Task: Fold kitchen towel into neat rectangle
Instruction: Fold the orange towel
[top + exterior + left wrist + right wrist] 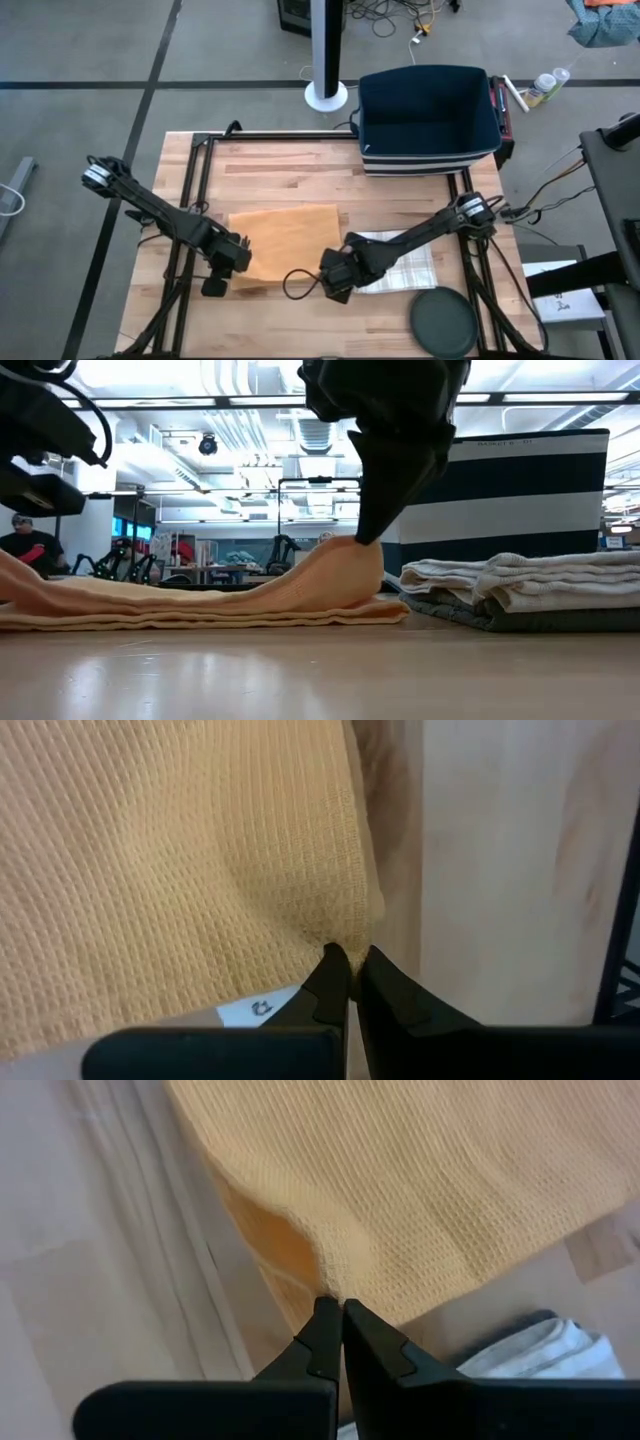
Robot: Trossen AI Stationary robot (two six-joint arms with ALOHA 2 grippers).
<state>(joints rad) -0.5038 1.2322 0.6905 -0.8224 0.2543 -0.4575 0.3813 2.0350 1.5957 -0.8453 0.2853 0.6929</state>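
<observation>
Non-task stuff: a navy bin [428, 108] with striped sides sits at the back of the wood counter [290, 165], well beyond the right hand [338, 285]. A stack of folded white and grey towels [400, 266] lies just beside that hand, and a dark round lid-looking disc [443, 322] sits near it at the counter's front edge. A white pole base [326, 95] stands on the floor behind.

An orange towel [200, 605] lay folded flat on the wooden table [320, 670]. The right gripper [368, 538], fingers pinched together, lifted the towel's right edge into a peak. Right of it sat a stack of pale towels [530, 590], a striped bin [520, 510] behind.
</observation>
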